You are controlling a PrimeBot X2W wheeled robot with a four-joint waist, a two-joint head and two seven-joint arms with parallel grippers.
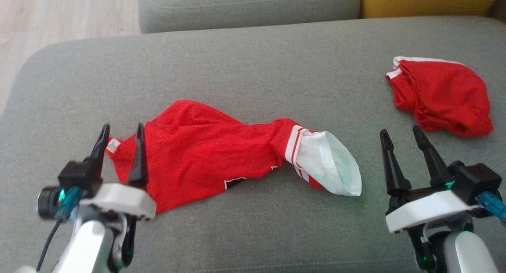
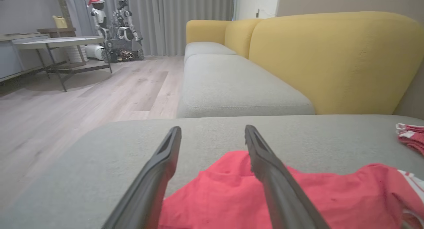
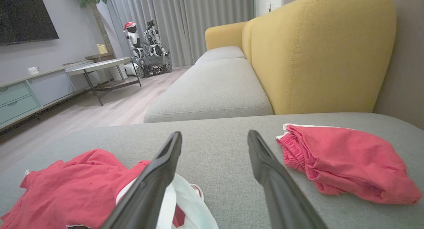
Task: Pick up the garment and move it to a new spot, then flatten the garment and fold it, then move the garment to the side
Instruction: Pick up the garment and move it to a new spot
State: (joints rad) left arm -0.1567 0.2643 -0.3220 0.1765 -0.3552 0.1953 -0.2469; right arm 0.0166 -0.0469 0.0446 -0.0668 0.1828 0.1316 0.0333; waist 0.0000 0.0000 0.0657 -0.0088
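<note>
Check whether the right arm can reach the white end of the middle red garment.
Probably yes. The right gripper stands open beside the white end of the red garment, only bare cushion between them; the second red garment lies farther back, out of the path.

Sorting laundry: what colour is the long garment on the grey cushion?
Red garment, white trim; head view.

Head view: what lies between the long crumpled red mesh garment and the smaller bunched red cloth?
Bare grey fabric sofa cushion, as the head and right wrist views show.
</note>
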